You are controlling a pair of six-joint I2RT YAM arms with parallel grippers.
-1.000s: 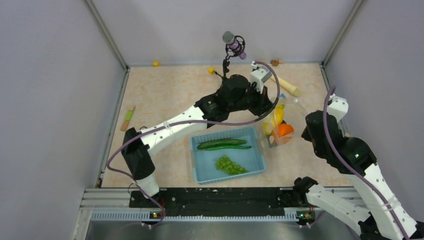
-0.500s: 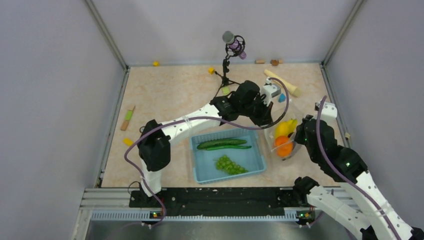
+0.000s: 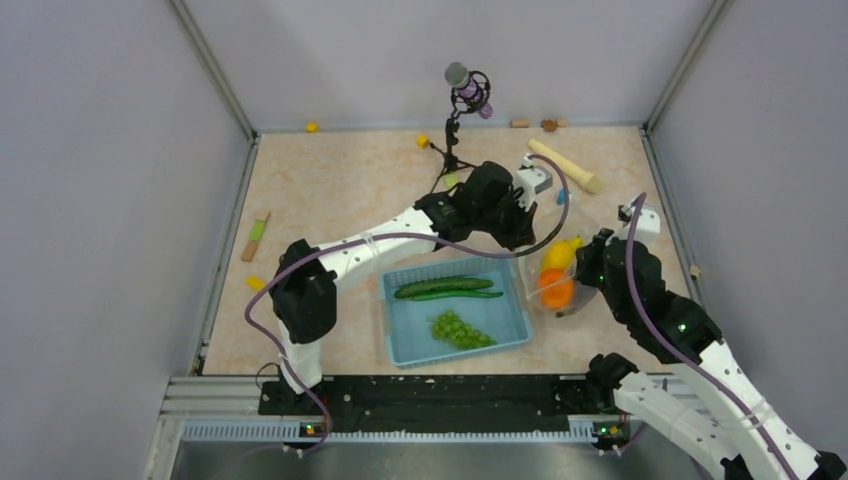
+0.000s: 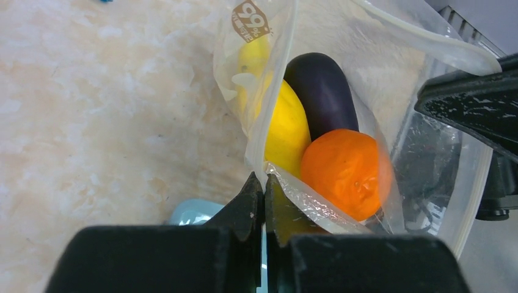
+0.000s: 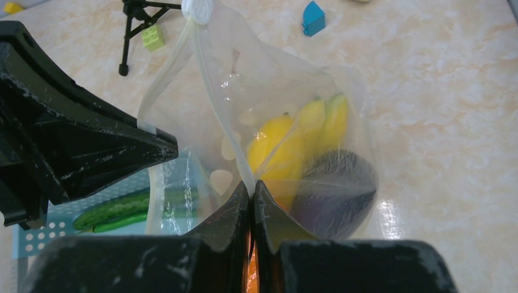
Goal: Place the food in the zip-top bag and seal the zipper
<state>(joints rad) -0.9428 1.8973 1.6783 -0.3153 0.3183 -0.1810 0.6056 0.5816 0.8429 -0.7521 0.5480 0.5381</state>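
Plainly the left gripper [image 4: 264, 183] and right gripper [image 5: 251, 186] are each clamped shut on opposite lips of the bag [image 5: 269, 85], which stands just right of the basket [image 3: 410, 335]. The top view shows the cucumber [image 3: 443, 288], lying left to right, and the grapes [image 3: 458, 329] in that basket, nearer the left arm; the left wrist view shows the orange [image 4: 345, 172] and eggplant [image 4: 322, 91] bagged.

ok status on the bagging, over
Grippers: left gripper and right gripper shut on the zip-top bag rim. Inside: orange, eggplant, banana; zipper open. Outside: cucumber, grapes in the blue basket. Nothing in the way.
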